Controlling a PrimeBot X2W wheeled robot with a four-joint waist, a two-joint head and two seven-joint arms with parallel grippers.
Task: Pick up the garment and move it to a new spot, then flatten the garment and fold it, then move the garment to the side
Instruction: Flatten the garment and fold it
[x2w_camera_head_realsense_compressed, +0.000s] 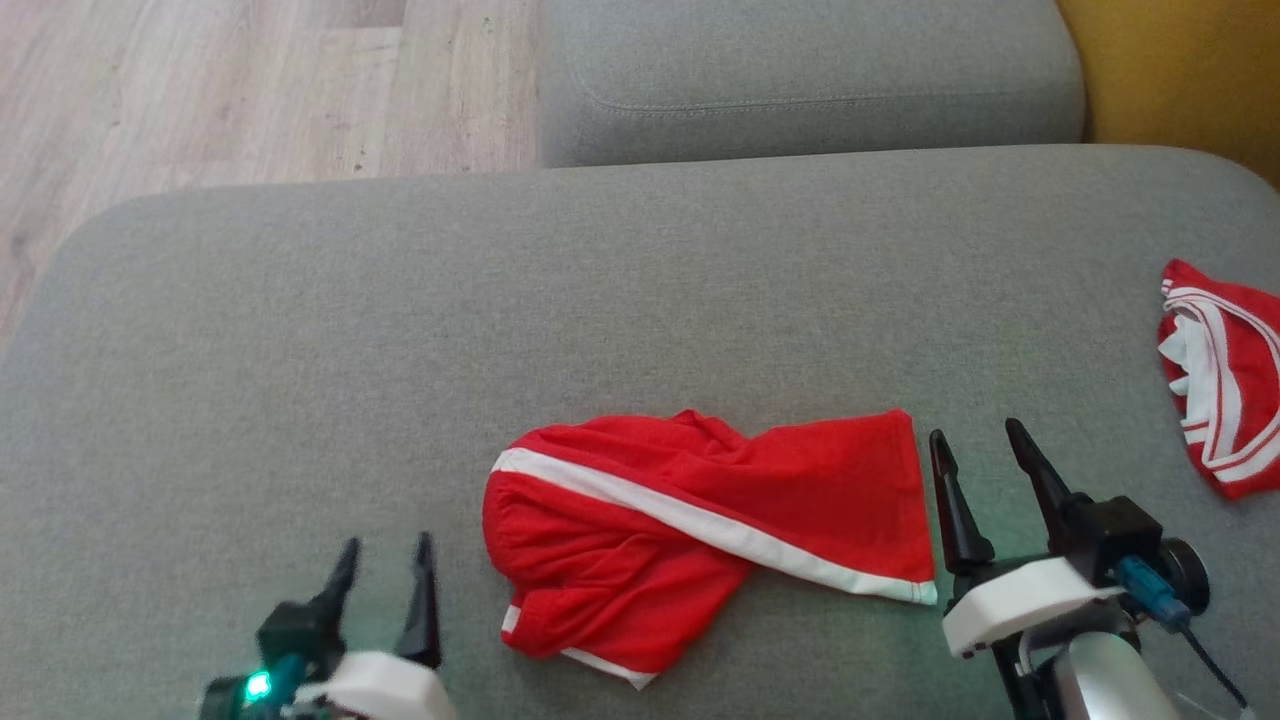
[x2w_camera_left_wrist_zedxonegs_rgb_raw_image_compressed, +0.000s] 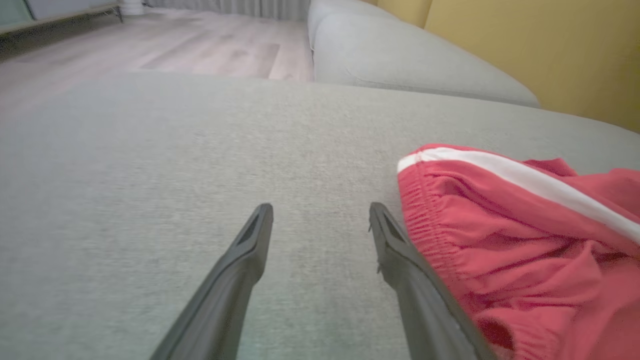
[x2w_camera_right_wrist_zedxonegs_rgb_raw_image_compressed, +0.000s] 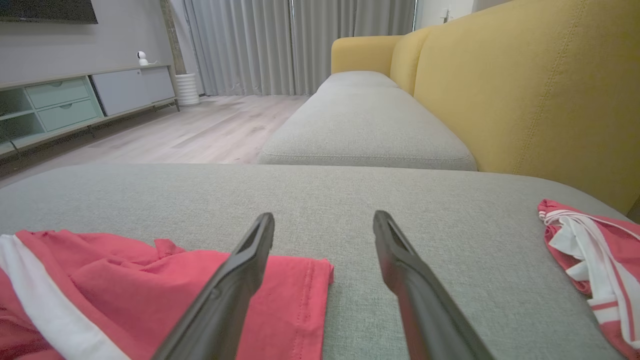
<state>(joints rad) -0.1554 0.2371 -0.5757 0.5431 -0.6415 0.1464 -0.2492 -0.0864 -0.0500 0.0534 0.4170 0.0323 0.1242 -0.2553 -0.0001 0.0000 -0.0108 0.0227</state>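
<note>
The garment (x2w_camera_head_realsense_compressed: 690, 520) is a pair of red shorts with a white side stripe, lying rumpled on the grey sofa cushion (x2w_camera_head_realsense_compressed: 400, 330) near its front edge. In the left wrist view its elastic waistband (x2w_camera_left_wrist_zedxonegs_rgb_raw_image_compressed: 500, 235) lies just right of my fingers. My left gripper (x2w_camera_head_realsense_compressed: 385, 565) stands open a short way left of the garment with nothing between its fingers. Just right of the garment's hem (x2w_camera_right_wrist_zedxonegs_rgb_raw_image_compressed: 280, 295), my right gripper (x2w_camera_head_realsense_compressed: 980, 450) is open and holds nothing.
A second red and white garment (x2w_camera_head_realsense_compressed: 1225, 375) lies bunched at the cushion's right edge. Another grey seat cushion (x2w_camera_head_realsense_compressed: 810, 80) sits behind, with the yellow sofa back (x2w_camera_right_wrist_zedxonegs_rgb_raw_image_compressed: 540, 95) to the right. Wooden floor (x2w_camera_head_realsense_compressed: 200, 90) lies beyond the cushion's left edge.
</note>
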